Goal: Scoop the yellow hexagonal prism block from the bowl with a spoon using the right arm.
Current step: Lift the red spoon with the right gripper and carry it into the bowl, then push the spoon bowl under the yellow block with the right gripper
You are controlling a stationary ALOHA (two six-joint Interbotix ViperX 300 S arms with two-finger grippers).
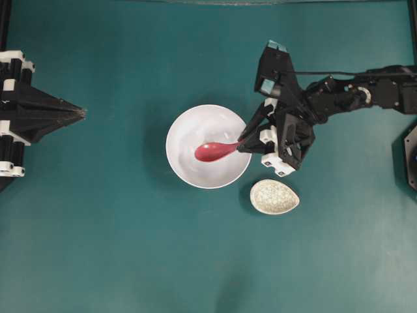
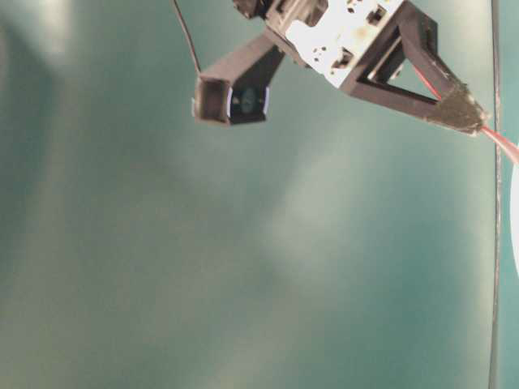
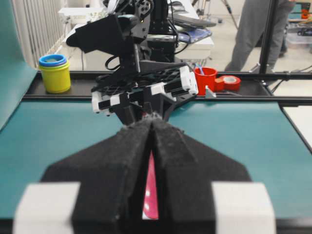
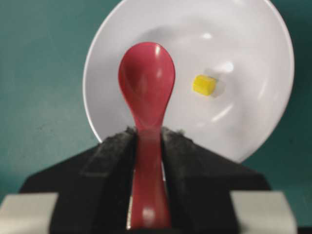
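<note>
**Spoon gripped over the bowl, block lying loose inside**

Nearest the right wrist camera, the right gripper (image 4: 146, 139) has its jaws closed narrowly on the handle of the spoon (image 4: 146, 92), one black pad on each side of it. The spoon's long axis runs straight out from the jaws, handle back in the grip and oval scoop pointing forward over the bowl, hollow side up and with nothing in it.

The teal surface (image 1: 98, 248) is the largest thing in view. From overhead, the right arm (image 1: 365, 94) reaches in from the right edge and bends at the wrist so that its gripper points left and slightly down the picture toward the bowl (image 1: 189, 130). There the spoon lies nearly level across the picture, scoop to the left over the bowl's middle, handle crossing the right rim. The left gripper (image 1: 81, 113) sits at the left edge, well apart from the bowl, pointing right, its jaws brought together to a tip with nothing between them.

One white bowl rests mid-surface. One small speckled egg-shaped dish (image 1: 274, 197) lies just beside its lower right rim, apart from it. One yellow hexagonal prism block (image 4: 204, 85) lies on the bowl's floor, right of the scoop in the wrist view, not touching the spoon.
</note>
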